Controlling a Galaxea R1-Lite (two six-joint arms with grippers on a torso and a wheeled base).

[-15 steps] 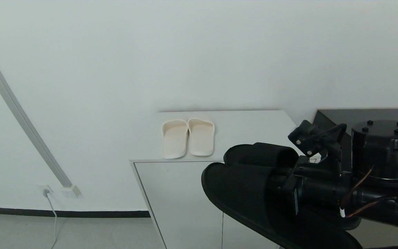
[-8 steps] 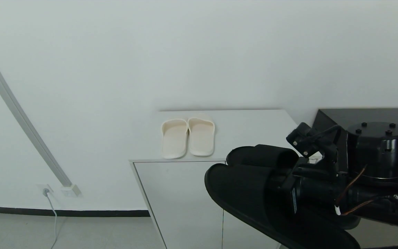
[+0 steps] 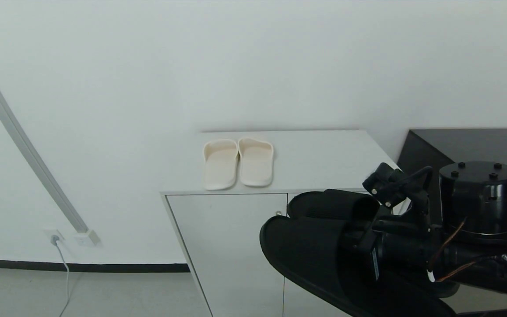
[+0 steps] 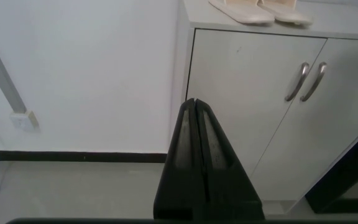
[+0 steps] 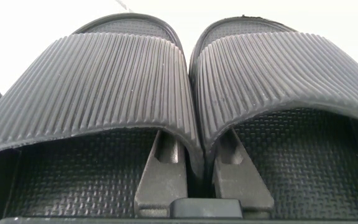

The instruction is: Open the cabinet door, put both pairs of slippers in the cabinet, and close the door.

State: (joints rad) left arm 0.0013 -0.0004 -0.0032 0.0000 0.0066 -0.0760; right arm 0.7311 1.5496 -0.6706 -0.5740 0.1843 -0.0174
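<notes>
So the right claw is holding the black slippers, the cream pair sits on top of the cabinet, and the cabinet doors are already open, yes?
Not quite: the cabinet doors are not open. Both are shut, as the left wrist view shows. The rest holds: the right claw grips the black slippers, and the cream pair sits on top of the cabinet.

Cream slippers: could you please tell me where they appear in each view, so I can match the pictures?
Head view: cream slippers lie side by side on the cabinet top, above its left door.
Left wrist view: cream slippers on the cabinet top, above that door.
Right wrist view: not in it; the right gripper holds black slippers.
Shared landmark: the cabinet.
</notes>
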